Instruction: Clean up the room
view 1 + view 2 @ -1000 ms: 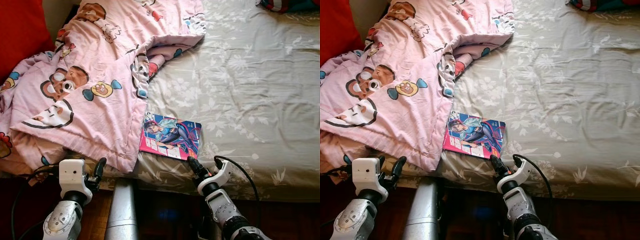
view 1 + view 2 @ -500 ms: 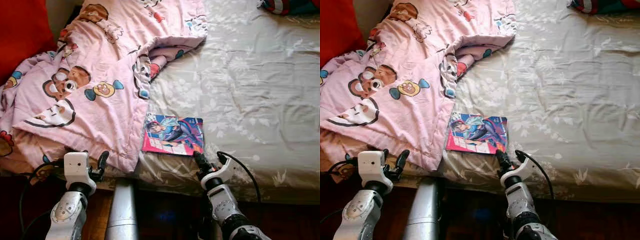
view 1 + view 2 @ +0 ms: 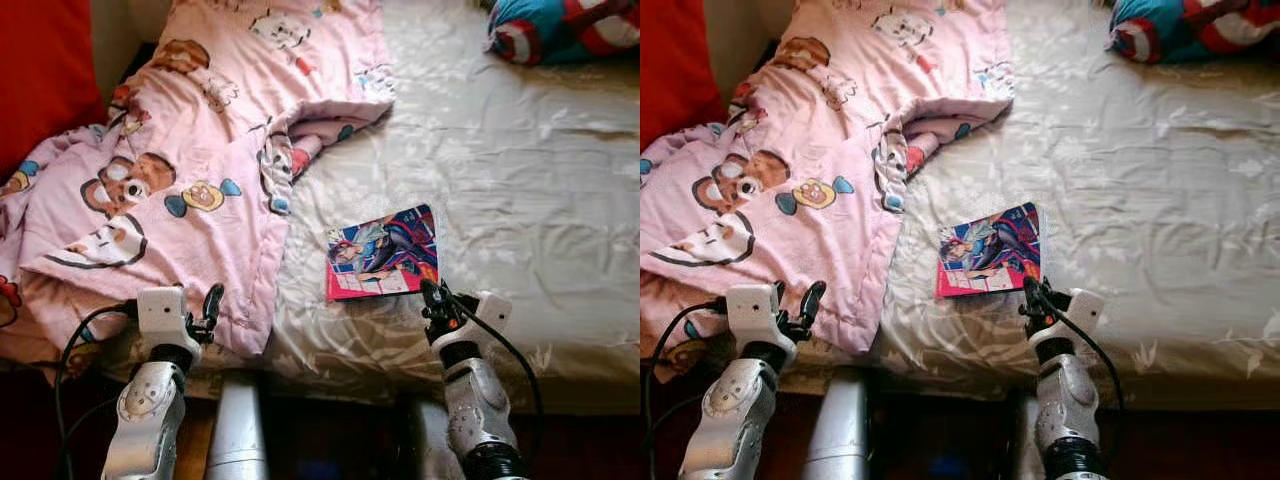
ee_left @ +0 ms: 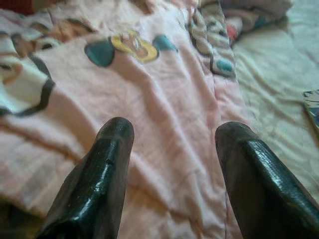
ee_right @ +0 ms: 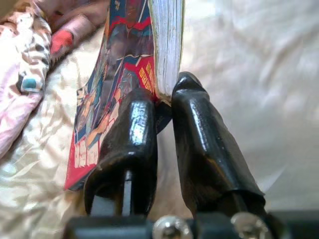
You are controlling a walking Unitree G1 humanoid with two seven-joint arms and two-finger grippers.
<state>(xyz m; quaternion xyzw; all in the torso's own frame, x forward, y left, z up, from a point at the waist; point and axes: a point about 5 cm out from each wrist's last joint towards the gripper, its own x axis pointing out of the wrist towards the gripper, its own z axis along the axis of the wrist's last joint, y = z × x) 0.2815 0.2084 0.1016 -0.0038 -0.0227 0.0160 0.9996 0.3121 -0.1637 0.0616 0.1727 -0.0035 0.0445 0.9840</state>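
A colourful comic book point(image 3: 383, 252) is being lifted from the grey flowered bedsheet point(image 3: 520, 200), just right of a pink cartoon blanket point(image 3: 170, 180). My right gripper point(image 3: 432, 295) sits at the book's near right corner. In the right wrist view its fingers point(image 5: 134, 124) are shut on the book's point(image 5: 124, 55) edge, which is raised off the sheet. My left gripper point(image 3: 212, 300) stands open over the blanket's near edge, and the left wrist view has the pink blanket point(image 4: 164, 99) between its spread fingers point(image 4: 107, 164), nothing held.
A blue, red and white cushion point(image 3: 560, 25) lies at the far right of the bed. A red surface point(image 3: 40, 70) stands at the far left. A silver post point(image 3: 235, 440) rises between my arms below the bed's front edge.
The whole view has shifted. The book has turned and moved up and to the right with my right gripper at its corner. My left gripper has risen slightly toward the blanket edge.
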